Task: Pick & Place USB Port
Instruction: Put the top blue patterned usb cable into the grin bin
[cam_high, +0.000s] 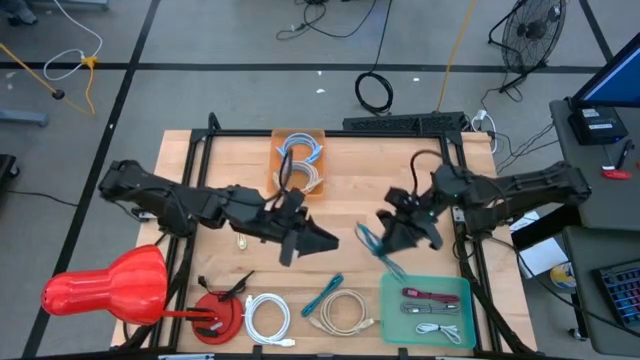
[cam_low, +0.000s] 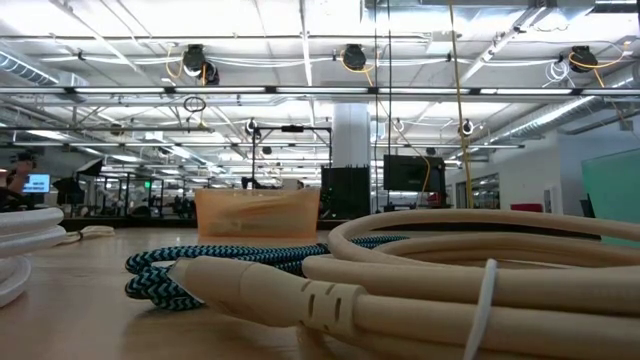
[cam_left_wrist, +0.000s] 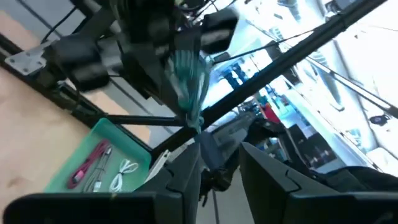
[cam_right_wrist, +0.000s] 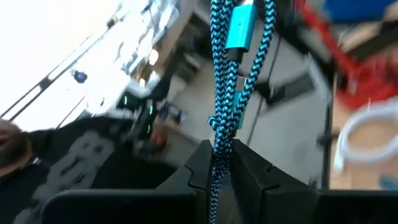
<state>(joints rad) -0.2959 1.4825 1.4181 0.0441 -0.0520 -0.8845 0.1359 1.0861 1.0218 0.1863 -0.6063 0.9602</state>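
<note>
My right gripper (cam_high: 392, 237) is over the table's middle right and is shut on a teal-and-black braided USB cable (cam_high: 372, 244). In the right wrist view the bundled cable (cam_right_wrist: 231, 81) runs out past the fingers, with its teal plugs (cam_right_wrist: 239, 28) at the far end. My left gripper (cam_high: 308, 238) hovers open at the table's centre, pointing toward the right gripper and touching nothing. The left wrist view shows the cable (cam_left_wrist: 189, 81) under the other arm. A green tray (cam_high: 392, 290) lies near the right gripper. My right gripper pinches the braided cable bundle (cam_right_wrist: 217, 146) between its two fingers, several strands together. The cable extends beyond the fingertips, its plugs at the free end. In the high view a loose strand (cam_high: 393, 266) trails toward the green tray's far corner; whether it touches anything I cannot tell.
The green tray holds a red cable (cam_high: 425, 296) and a white cable (cam_high: 440, 328). An orange bin (cam_high: 298, 160) with cables sits at the far edge. White (cam_high: 265, 318), teal (cam_high: 325, 293) and beige (cam_high: 342, 312) cables lie along the near edge, with red objects (cam_high: 110, 285) at near left.
</note>
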